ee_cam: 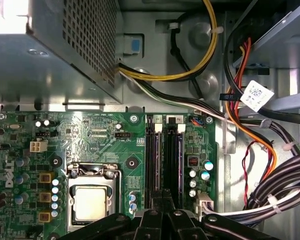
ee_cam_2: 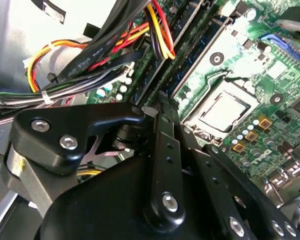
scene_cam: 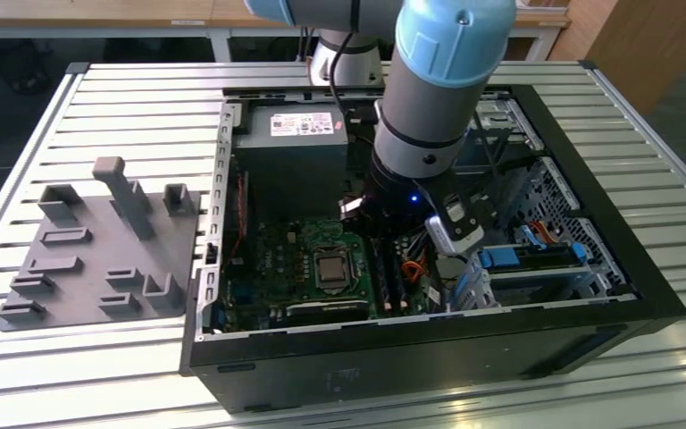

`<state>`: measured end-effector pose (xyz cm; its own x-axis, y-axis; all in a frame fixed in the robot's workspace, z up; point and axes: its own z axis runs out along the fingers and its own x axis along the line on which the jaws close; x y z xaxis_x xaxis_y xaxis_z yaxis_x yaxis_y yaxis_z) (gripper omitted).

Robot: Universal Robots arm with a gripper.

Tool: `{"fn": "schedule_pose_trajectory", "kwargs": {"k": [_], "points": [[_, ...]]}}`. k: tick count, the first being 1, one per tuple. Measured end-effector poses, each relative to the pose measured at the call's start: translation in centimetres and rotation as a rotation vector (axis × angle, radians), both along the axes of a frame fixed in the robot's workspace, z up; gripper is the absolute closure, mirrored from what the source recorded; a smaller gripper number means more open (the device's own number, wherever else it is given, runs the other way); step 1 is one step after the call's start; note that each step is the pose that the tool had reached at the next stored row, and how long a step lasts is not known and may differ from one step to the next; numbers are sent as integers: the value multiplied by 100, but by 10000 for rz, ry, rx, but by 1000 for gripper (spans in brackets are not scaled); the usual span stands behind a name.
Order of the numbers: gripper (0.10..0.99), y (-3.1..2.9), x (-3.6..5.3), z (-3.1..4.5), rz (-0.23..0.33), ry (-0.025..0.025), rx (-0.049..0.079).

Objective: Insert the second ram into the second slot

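a: where's the ram [ee_cam: 155,160]?

b: in the first wrist view two dark strips stand in the slots [ee_cam: 166,131] just beside the cpu socket [ee_cam: 90,202]. i take the one nearer the socket for it, though i can't be sure which of the two is the second stick. no loose blue stick lies near the socket.

a: and the gripper [ee_cam: 162,212]?

b: it sits low over the board, at the end of the slots, on the side of the socket toward the cables [ee_cam: 250,150]. the second wrist view has the gripper's black links meeting at the same rows. it stands shut, but i can't tell whether it has hold of anything; its own body hides that.

a: so how far along?

b: late, by my reading. the stick looks to be in its row, and the arm [scene_cam: 439,98] reaches straight down into the case [scene_cam: 629,268] beside the socket. whether it's pressed fully home i can't say. white latches show at the far end of the slots, but i can't tell if they've closed.

a: which way does it point?

b: its long axis lies along the slot, parallel to the socket's near edge, flat along the board. one end is by the gripper, the other by the latches. it stands on its thin edge.
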<state>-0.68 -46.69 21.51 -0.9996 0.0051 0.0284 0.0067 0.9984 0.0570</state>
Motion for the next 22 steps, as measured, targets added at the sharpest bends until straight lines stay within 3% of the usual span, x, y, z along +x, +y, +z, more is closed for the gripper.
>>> {"fn": "schedule_pose_trajectory", "kwargs": {"k": [4, 8, 17, 22], "points": [[980, 3, 1, -8, 1, 7, -28], [980, 8, -4, 41, 1, -17, 74], [980, 3, -12, 387, 0, -4, 35], [980, 4, -12, 471, 1, -5, 36]]}}
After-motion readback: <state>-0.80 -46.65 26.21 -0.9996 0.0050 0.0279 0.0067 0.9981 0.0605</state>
